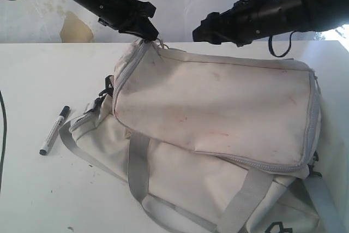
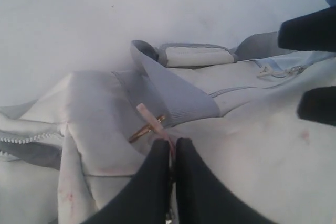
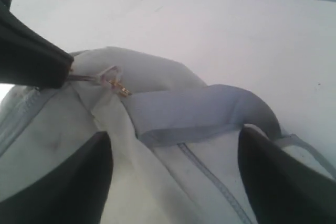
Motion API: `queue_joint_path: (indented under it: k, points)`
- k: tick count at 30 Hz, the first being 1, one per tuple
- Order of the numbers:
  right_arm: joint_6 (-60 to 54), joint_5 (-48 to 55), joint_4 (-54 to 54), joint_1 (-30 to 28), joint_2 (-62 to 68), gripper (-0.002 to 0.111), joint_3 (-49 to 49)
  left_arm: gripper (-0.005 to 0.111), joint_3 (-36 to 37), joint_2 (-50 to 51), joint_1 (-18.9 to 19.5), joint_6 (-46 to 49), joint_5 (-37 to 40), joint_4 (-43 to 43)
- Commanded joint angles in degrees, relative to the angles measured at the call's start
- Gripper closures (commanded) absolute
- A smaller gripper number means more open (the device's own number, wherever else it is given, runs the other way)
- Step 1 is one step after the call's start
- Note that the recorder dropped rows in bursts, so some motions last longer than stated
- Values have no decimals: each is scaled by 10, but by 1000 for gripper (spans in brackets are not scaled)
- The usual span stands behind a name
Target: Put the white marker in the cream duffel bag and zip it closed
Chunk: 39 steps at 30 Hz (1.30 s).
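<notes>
The cream duffel bag [image 1: 218,107] lies across the white table, its zippered top panel facing up. The white marker [image 1: 54,130], black cap at its far end, lies on the table left of the bag, away from both grippers. My left gripper [image 1: 151,36] [image 2: 172,145] is at the bag's far left corner, shut on the pale zipper pull [image 2: 148,119] [image 3: 102,73] with its gold metal slider. My right gripper [image 1: 202,32] [image 3: 173,179] hovers open over the bag's far edge, just right of the left one, holding nothing. The cream fabric [image 3: 173,177] lies below its fingers [image 3: 79,182].
Grey webbing handles [image 1: 139,167] drape over the bag's near side, and a grey strap [image 3: 199,111] crosses the corner by the pull. Bare table [image 1: 32,189] surrounds the marker. A black cable [image 1: 2,135] runs along the left edge. A stained wall [image 1: 75,27] stands behind.
</notes>
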Motion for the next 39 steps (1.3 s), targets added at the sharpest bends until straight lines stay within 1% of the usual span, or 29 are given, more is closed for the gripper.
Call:
queue_joint_path:
  k: [1, 7, 11, 15, 21, 25, 28, 30, 32, 34, 35, 37, 39]
  points:
    - [-85, -43, 46, 27, 24, 45, -3, 107, -2, -16, 0, -10, 4, -39]
    - [-56, 14, 77, 35, 44, 45, -35, 107, -2, -16, 15, -72, 1, -48]
    - [-42, 66, 77, 35, 70, 45, -76, 107, -2, -16, 31, -86, 11, -75]
    - [-42, 110, 77, 39, 109, 45, -115, 107, -2, -16, 37, -80, 25, -75]
    - [-49, 121, 78, 39, 126, 45, -144, 107, -2, -16, 37, -68, 32, -75]
    - [-62, 115, 84, 40, 129, 45, -144, 107, -2, -16, 37, -61, 32, -82]
    - [-114, 118, 89, 47, 147, 45, -144, 107, -2, -16, 37, -52, 42, -114]
    - [-114, 107, 92, 49, 156, 45, -144, 107, -2, -16, 37, -52, 51, -112]
    - [-113, 108, 94, 50, 161, 53, -144, 107, -2, -16, 38, -52, 57, -95]
    - [-113, 109, 92, 50, 162, 72, -144, 107, -2, -16, 39, -42, 58, -82]
    - [-113, 109, 92, 50, 162, 86, -144, 107, -2, -16, 39, -37, 58, -74]
    - [-112, 108, 92, 50, 162, 108, -144, 107, -2, -16, 39, -11, 58, -67]
    - [-109, 103, 92, 50, 162, 108, -144, 107, -2, -16, 39, 2, 58, -67]
